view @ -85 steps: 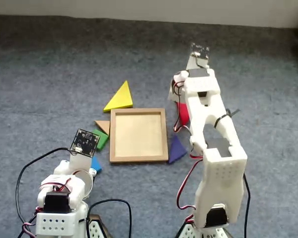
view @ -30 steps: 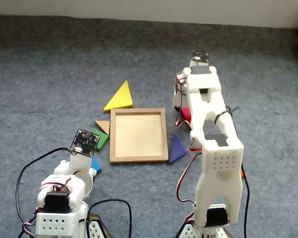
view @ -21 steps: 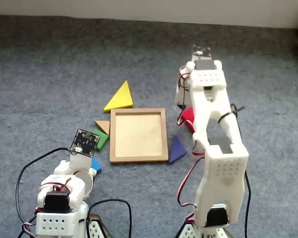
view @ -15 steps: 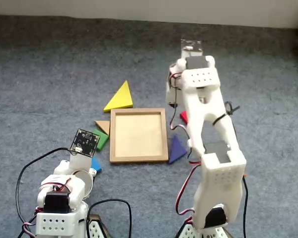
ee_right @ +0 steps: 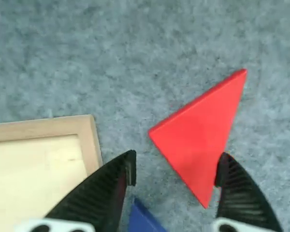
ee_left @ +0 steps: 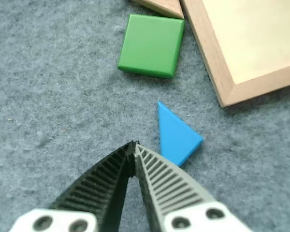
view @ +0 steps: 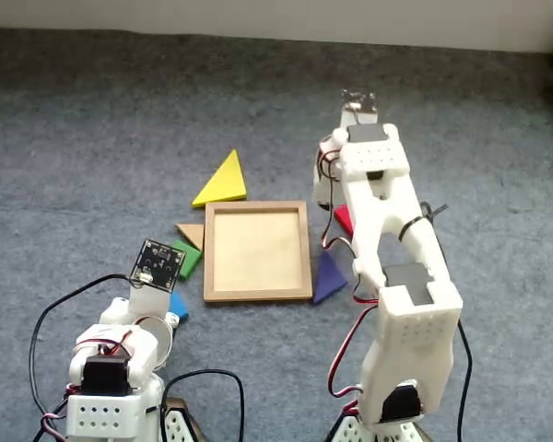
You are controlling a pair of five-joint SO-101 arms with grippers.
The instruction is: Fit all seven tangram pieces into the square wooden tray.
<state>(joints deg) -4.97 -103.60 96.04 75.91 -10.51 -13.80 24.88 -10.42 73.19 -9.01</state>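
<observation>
My right arm stretches out along the right side of the wooden tray (view: 256, 207), wrist bent down. My right gripper (ee_right: 176, 169) is wide open and holds nothing, its jaws straddling the red triangle (ee_right: 203, 130), which lies flat on the carpet just beyond the tray's far right corner. My left arm is folded back at the tray's near left corner. My left gripper (ee_left: 134, 145) is closed on nothing, just beside the blue triangle (ee_left: 176, 136), with the green square (ee_left: 152, 44) farther on.
</observation>
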